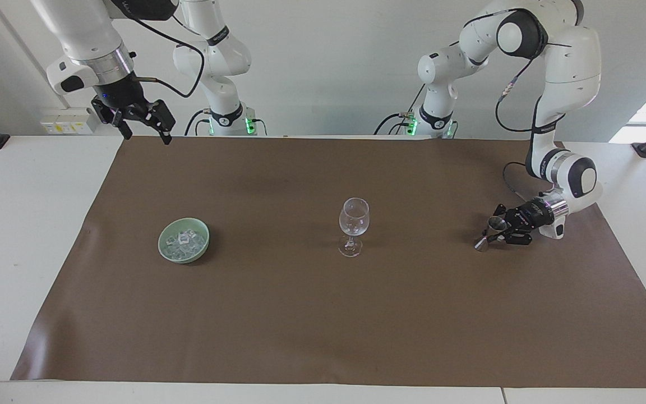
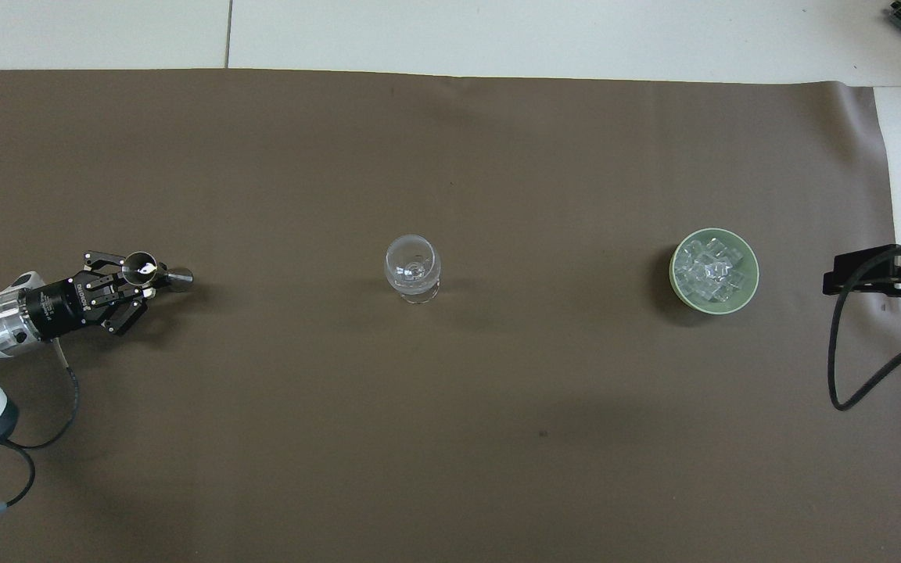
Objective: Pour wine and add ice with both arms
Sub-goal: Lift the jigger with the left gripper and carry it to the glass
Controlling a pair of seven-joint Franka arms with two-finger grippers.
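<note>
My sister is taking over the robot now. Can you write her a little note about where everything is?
Left hand: shut on the metal measuring cup, low over the mat's left-arm end.
Right hand: open, empty, waiting up high by the mat's corner on its own side.
Wine glass: upright mid-mat, looks empty.
Ice: all heaped in the green bowl, toward the right arm's end.
Done: cup gripped.
Left: pour into glass, add ice.

a plain dull-brown cloth [image 1: 323, 314] covers the white bench [image 1: 26, 235]. the bowl [image 1: 164, 250] is pale green, and the ice [image 1: 184, 241] in it is clear and glassy. the wine glass [image 1: 353, 223] is clear. the small measuring cup [image 1: 490, 231] is shiny silver. both arms are white with silver wrists and black cables; the left gripper [image 1: 501, 231] and right gripper [image 1: 143, 124] are black.
</note>
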